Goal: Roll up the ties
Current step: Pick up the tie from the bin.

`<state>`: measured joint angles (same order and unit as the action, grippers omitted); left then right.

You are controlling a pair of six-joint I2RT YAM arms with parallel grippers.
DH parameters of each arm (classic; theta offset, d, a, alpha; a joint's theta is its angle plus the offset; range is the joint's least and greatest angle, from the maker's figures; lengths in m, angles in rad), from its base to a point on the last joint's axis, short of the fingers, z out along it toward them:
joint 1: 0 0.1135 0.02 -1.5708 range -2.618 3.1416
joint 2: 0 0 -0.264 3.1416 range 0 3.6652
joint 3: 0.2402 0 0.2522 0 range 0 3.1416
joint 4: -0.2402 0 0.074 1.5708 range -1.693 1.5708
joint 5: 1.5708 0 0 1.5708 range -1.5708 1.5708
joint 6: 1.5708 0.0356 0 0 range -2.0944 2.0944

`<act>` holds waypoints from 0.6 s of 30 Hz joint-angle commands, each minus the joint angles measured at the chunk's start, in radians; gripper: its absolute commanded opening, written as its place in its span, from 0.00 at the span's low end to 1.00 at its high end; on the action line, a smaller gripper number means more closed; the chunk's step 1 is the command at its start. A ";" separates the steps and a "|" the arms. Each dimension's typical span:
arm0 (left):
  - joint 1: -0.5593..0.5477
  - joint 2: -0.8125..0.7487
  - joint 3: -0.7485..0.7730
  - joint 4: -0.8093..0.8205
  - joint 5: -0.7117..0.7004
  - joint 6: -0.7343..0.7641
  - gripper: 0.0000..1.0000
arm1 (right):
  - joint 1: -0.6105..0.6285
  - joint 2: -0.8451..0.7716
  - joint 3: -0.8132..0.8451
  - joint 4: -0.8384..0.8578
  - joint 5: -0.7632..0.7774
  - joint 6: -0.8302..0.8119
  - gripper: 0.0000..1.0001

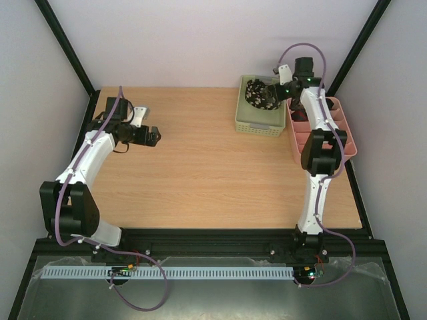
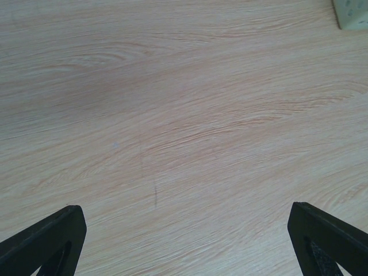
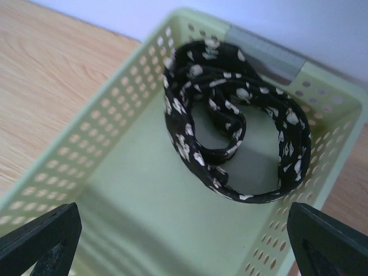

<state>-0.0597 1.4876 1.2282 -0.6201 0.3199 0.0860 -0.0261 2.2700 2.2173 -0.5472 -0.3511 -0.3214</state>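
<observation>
A long black tie with pale dots lies loosely coiled at the far end of a pale green perforated basket; the tie also shows from above. My right gripper hangs open above the basket floor, short of the tie and holding nothing. From above, the right gripper sits over the basket at the back right. My left gripper is open over bare wood, and the left gripper is at the table's left side, far from the tie.
A pink divided tray stands right of the basket, partly behind the right arm, with dark things in its compartments. A basket corner shows in the left wrist view. The wooden table ends at black frame rails.
</observation>
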 commanded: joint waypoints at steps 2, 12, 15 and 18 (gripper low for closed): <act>0.040 -0.032 -0.020 -0.024 -0.014 0.007 0.99 | 0.064 0.095 0.062 0.017 0.191 -0.146 0.99; 0.053 -0.018 -0.029 -0.018 -0.024 0.008 0.99 | 0.131 0.285 0.098 0.137 0.459 -0.271 0.99; 0.054 -0.014 -0.021 -0.020 -0.024 0.008 0.99 | 0.132 0.318 0.097 0.139 0.511 -0.299 0.99; 0.054 -0.009 -0.015 -0.019 -0.027 0.009 0.99 | 0.131 0.334 0.094 0.128 0.516 -0.322 0.89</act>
<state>-0.0116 1.4841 1.2098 -0.6205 0.3038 0.0868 0.1150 2.5832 2.2826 -0.4122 0.0837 -0.5819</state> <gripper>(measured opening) 0.990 0.973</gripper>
